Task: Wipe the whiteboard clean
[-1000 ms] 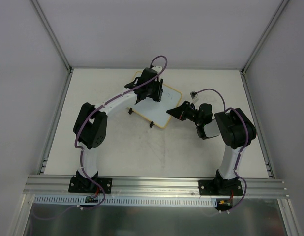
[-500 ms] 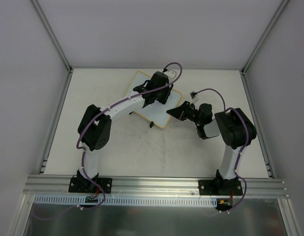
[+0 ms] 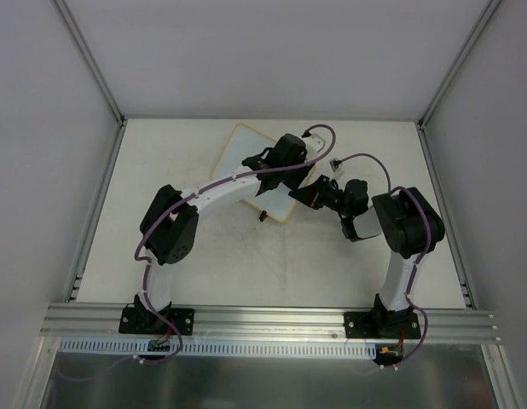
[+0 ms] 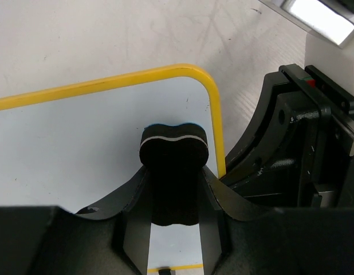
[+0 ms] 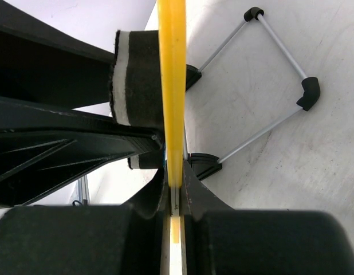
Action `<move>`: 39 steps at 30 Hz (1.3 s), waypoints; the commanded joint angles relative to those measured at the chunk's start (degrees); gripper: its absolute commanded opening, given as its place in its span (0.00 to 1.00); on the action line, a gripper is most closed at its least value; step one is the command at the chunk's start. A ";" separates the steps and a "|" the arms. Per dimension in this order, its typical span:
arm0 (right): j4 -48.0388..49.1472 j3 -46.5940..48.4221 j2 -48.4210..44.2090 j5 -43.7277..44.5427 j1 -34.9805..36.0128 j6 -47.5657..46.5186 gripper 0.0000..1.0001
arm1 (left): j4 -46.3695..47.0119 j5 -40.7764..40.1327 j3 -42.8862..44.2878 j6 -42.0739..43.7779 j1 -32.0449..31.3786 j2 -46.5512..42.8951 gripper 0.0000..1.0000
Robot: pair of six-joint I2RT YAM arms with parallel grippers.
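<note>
Nearest the arm bases, the right hand [image 3: 304, 196] is clamped on the right edge of the whiteboard [image 3: 238, 149]. Its fingers pinch the yellow rim [image 5: 172, 86] from both sides and brace the board. The board stands on its wire feet [image 5: 280, 54] toward the far side of the desk [image 3: 246, 264]. Just beyond, the left hand [image 4: 174, 192] is closed on the black eraser [image 4: 174, 150], whose felt face presses the white surface close to a rounded corner [image 4: 208, 86]. The surface visible around it looks clean. To wipe well, I judge the felt should lie flat under even pressure. Strokes should overlap back across the rest of the board. Each should end short of the rim, so the eraser neither slips off nor knocks the bracing hand.
</note>
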 commanded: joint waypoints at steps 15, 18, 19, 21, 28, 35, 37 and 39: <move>12.54 0.59 -1.32 -0.92 0.61 -0.69 0.00 | -2.97 -3.83 -1.13 -14.60 18.02 2.01 0.00; 12.54 0.68 -1.14 -0.92 0.61 -0.69 0.00 | -2.97 -5.06 -1.92 -14.78 18.38 2.01 0.00; 12.54 0.68 -1.14 -0.92 0.69 -0.69 0.00 | -2.80 -4.98 -2.18 -14.86 18.38 1.75 0.00; 12.54 0.68 -1.14 -0.92 0.69 -0.69 0.00 | -2.88 -5.24 -2.54 -14.95 18.47 1.48 0.00; 12.54 0.59 -1.14 -0.92 0.69 -0.95 0.00 | -2.62 -7.44 -7.45 -19.34 20.74 -5.88 0.00; 12.54 0.59 -1.32 -1.18 0.69 -1.48 0.01 | 1.06 -5.95 -21.93 -24.44 24.88 -20.83 0.00; 12.54 1.03 -1.14 -1.97 0.69 -1.48 0.04 | 2.03 -4.72 -24.85 -24.27 24.97 -26.35 0.00; 12.54 1.03 -1.05 -2.24 0.69 -1.48 0.08 | 2.65 -4.36 -28.54 -24.35 25.06 -29.53 0.00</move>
